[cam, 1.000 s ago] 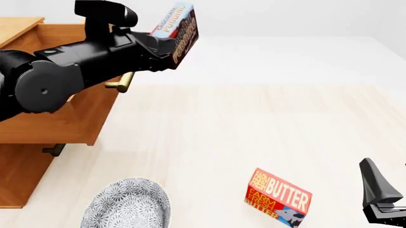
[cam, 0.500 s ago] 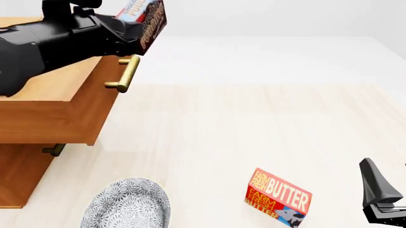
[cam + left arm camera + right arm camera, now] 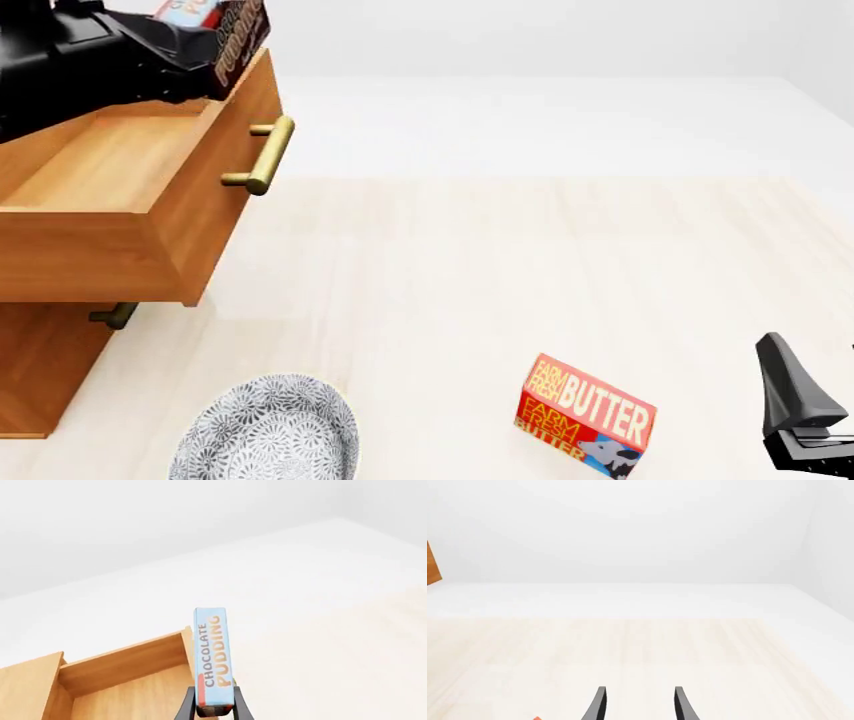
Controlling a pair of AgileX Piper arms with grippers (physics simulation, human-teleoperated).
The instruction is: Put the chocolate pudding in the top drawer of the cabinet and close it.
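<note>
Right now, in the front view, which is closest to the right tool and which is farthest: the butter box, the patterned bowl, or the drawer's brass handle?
From the right tool, at the lower right:
1. Butter box, just to its left on the table.
2. Patterned bowl, further left along the near edge.
3. Brass handle on the open top drawer, far up on the left.

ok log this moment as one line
left fingers: shut on blue-brown chocolate pudding box | above open wooden top drawer | right fingers: open, idle
</note>
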